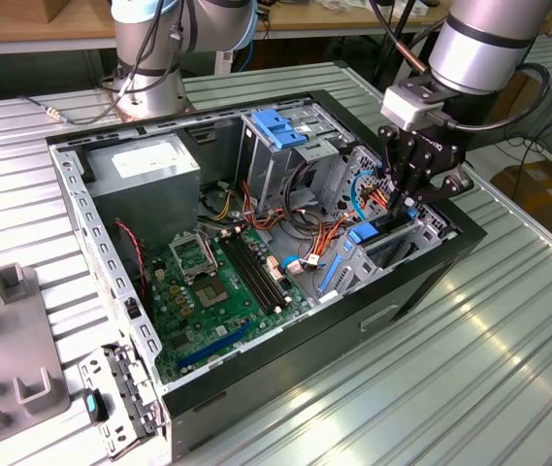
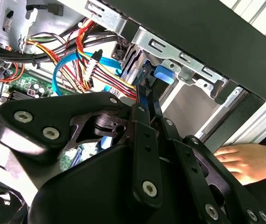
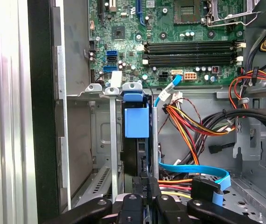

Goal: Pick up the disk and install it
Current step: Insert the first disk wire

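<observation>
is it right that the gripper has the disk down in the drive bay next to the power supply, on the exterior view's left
No. The gripper holds the disk in the drive bay on the exterior view's right, across the case from the power supply, as the exterior view shows.

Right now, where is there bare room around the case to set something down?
The ribbed table is bare on the exterior view's right of the case. Inside is crowded: cables pack around the disk in its bay below the gripper.
</observation>
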